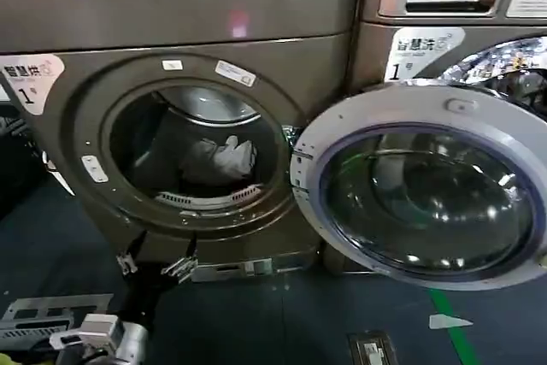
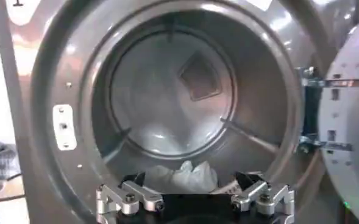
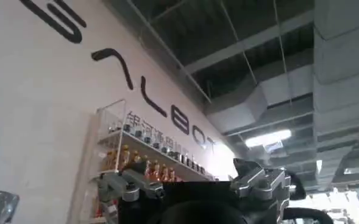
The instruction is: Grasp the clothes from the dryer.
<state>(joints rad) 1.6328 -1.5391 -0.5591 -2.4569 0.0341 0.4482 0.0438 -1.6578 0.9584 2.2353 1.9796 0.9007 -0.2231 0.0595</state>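
Dryer standing with door swung fully open to the right, so access already gained. Drum mouth unobstructed. Second machine alongside on the right, not part of the job.

Clothes lying as a small pale bundle on the drum floor, toward the front and a little right of centre, touched by nothing; seen again low in the drum from the left wrist.

Left end effector poised just below and in front of the drum mouth, outside the drum, fingers spread wide and empty, lined up toward the bundle. Right end effector raised away from the dryer, aimed at a wall and ceiling, fingers spread apart, holding nothing, apparently idle.

Judged early: opening done, approach begun. Left to do: reach into the drum, close on the clothes, draw them out past the rim.
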